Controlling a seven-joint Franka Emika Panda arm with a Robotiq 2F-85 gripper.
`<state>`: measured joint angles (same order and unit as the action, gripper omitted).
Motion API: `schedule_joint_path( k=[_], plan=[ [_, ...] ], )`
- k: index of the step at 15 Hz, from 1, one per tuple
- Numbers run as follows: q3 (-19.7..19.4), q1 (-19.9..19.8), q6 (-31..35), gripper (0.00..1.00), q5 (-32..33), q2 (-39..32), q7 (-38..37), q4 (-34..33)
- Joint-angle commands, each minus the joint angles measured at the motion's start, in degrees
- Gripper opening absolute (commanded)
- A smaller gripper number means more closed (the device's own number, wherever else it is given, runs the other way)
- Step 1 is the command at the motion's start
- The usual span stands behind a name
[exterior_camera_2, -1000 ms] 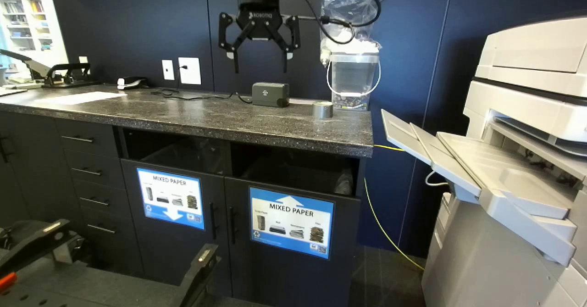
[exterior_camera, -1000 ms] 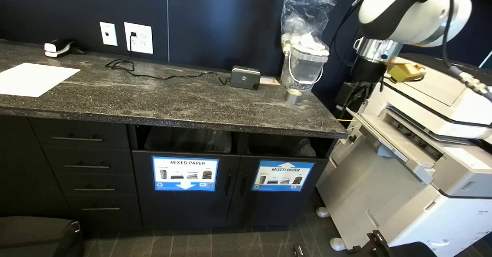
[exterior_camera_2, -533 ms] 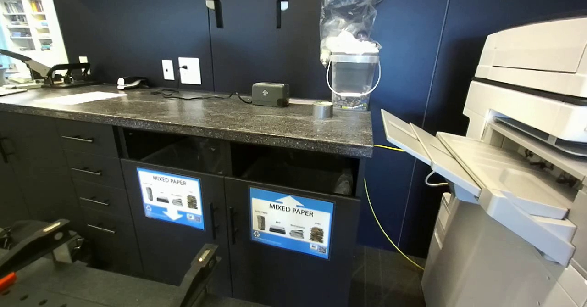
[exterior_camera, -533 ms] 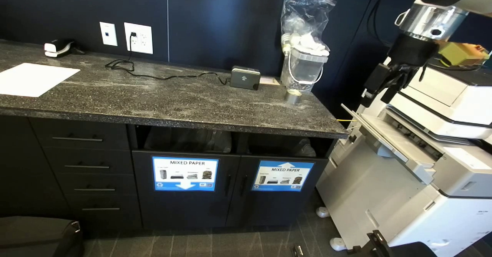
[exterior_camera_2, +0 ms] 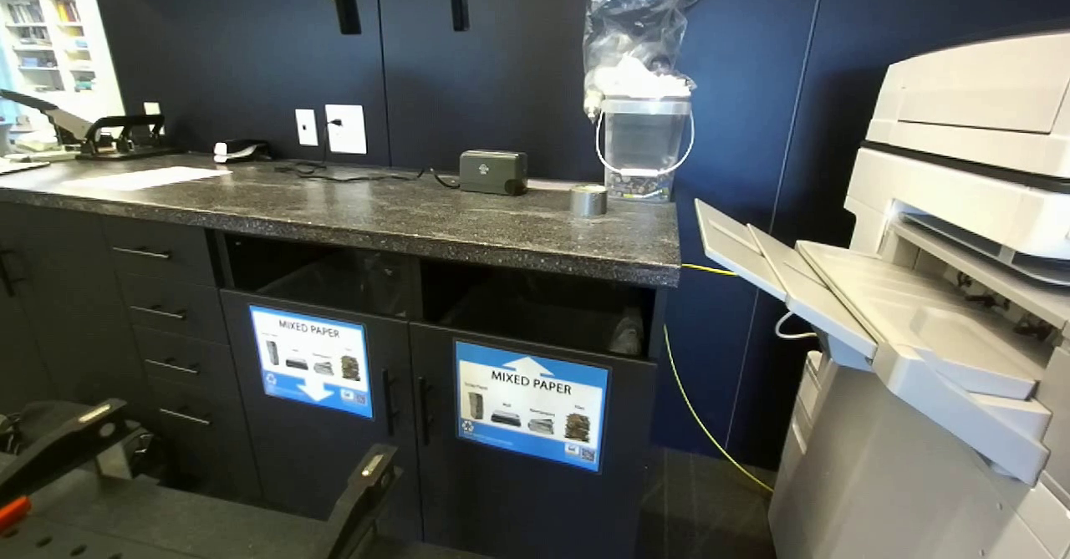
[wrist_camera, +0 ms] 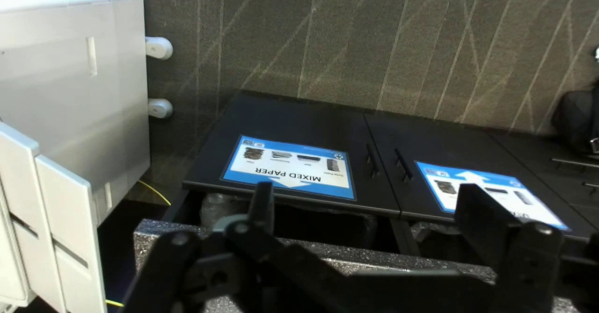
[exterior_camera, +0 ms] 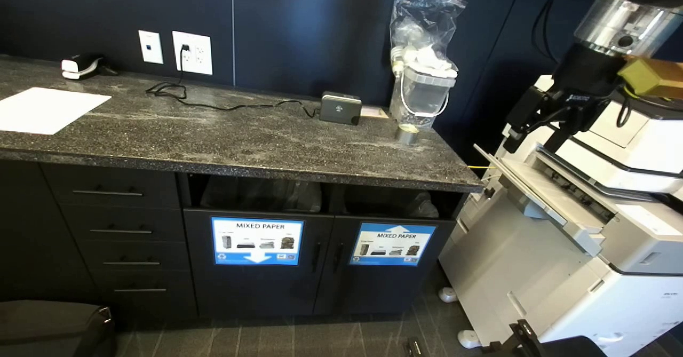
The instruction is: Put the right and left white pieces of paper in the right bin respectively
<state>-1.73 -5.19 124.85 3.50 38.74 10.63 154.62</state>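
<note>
No crumpled white paper wad shows in any view; both are hidden or out of view. The right bin (exterior_camera: 384, 287) is the dark cabinet door under the counter, nearest the printer, with a blue-topped sign and a wide slot above. It also shows in an exterior view (exterior_camera_2: 535, 496) and in the wrist view (wrist_camera: 290, 119), upside down. Its slot looks dark inside. My gripper (exterior_camera: 533, 142) is open with nothing between its fingers, high above counter level; the fingertips show at the top of an exterior view (exterior_camera_2: 405, 28) and in the wrist view (wrist_camera: 367, 189).
The twin bin (exterior_camera: 256, 290) stands beside it. On the counter (exterior_camera: 240, 143) are a flat white sheet (exterior_camera: 50, 110), a black box (exterior_camera: 340, 109), a tape roll (exterior_camera: 407, 134) and a bucket (exterior_camera: 424, 93) under a plastic bag (exterior_camera: 427, 21). The printer (exterior_camera: 533, 271) stands beside the counter.
The arm has drawn back and turned: the gripper has moved right in an exterior view, and up and to the left in an exterior view. The fingers stay open throughout.
</note>
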Motion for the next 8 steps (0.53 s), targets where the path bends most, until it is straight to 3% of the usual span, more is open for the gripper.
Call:
schedule_joint_path(
  k=[1,8],
  plan=[
    [1.18,0.05,-0.49,1.0,1.51,5.82,-5.54,3.1],
    [0.3,0.58,-0.7,1.0,2.56,5.5,-6.44,3.5]
  ],
)
